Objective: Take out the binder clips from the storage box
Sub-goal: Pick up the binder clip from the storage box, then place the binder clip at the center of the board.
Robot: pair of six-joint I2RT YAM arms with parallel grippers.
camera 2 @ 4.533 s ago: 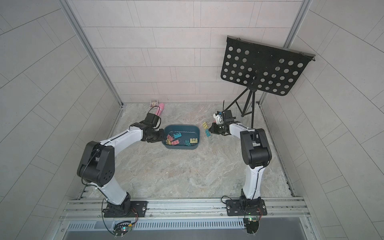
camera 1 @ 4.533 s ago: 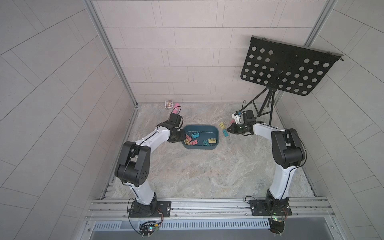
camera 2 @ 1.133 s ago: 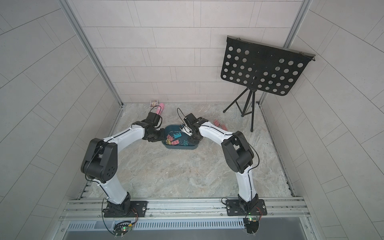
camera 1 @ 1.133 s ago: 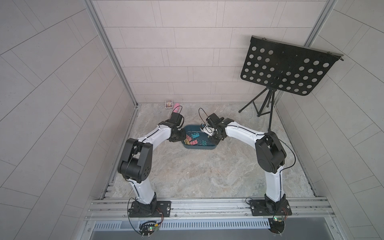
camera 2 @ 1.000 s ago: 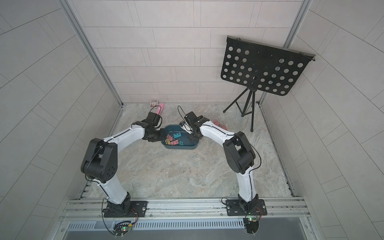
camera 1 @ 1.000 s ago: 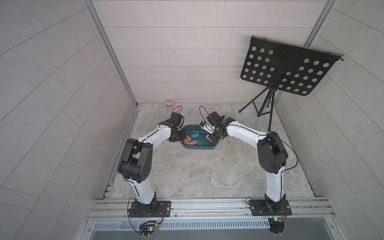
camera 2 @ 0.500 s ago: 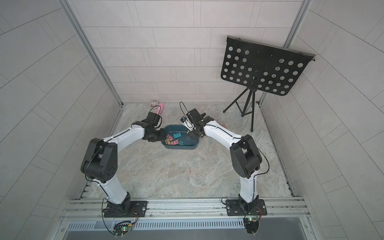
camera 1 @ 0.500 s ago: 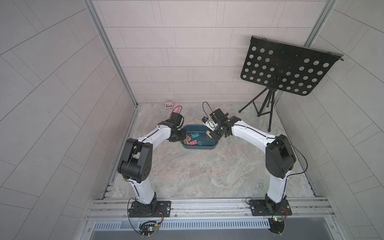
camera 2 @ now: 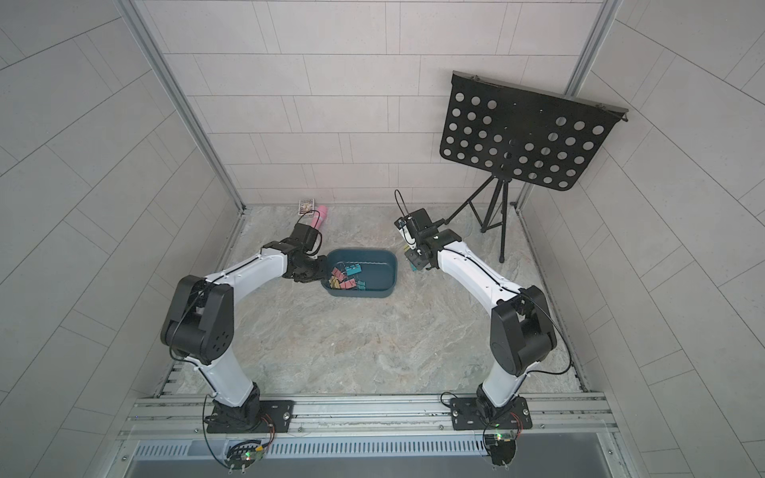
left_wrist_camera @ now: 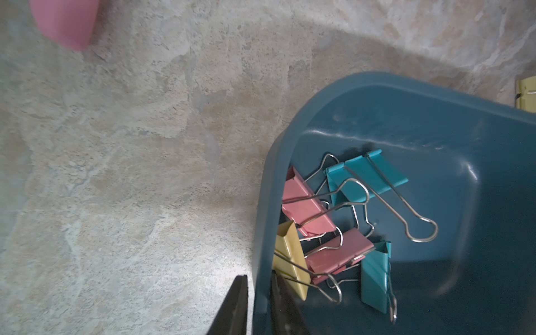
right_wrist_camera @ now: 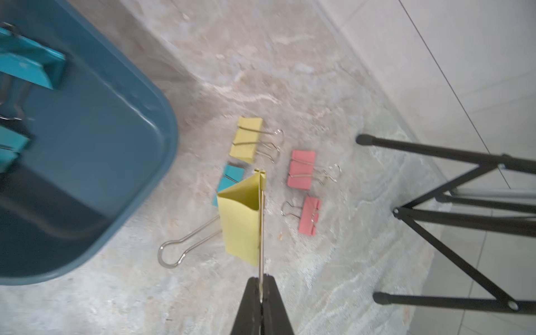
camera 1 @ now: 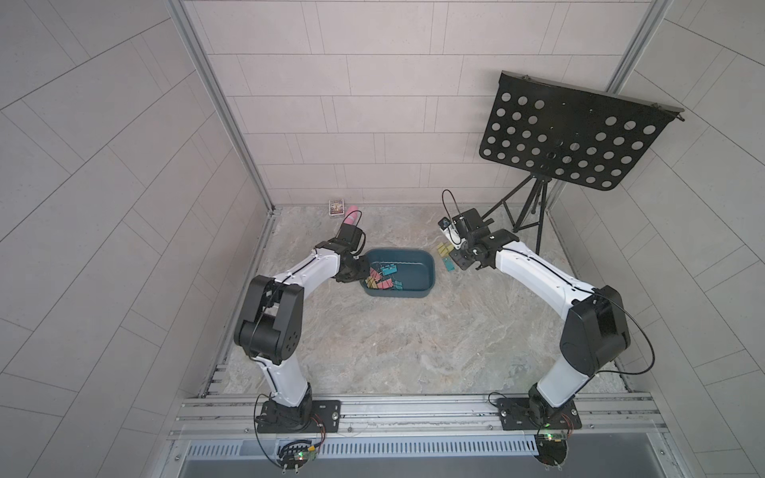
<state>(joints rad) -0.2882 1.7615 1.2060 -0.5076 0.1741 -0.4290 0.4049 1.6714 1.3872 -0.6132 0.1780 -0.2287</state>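
The dark teal storage box [camera 1: 418, 271] [camera 2: 378, 275] sits mid-floor with several pink, yellow and teal binder clips [camera 1: 383, 278] [left_wrist_camera: 307, 203] piled at its left end. My left gripper [left_wrist_camera: 259, 290] [camera 1: 361, 271] is shut on the box's left wall, one finger outside and one inside. My right gripper [right_wrist_camera: 261, 282] [camera 1: 457, 263] is to the right of the box, shut on the wire handle of a yellow binder clip [right_wrist_camera: 239, 226] that hangs above the floor. Below it lie several clips: yellow [right_wrist_camera: 246, 139], teal [right_wrist_camera: 229, 179] and two pink [right_wrist_camera: 301, 169].
A black music stand [camera 1: 575, 132] stands at the back right, its tripod legs [right_wrist_camera: 464, 179] close to the clips on the floor. A pink stick [camera 1: 352, 215] and a small card box [camera 1: 336, 206] lie by the back wall behind my left arm.
My right arm has swung out of the box to the right, carrying the yellow clip over the clips on the floor. The left arm and the box have stayed put.
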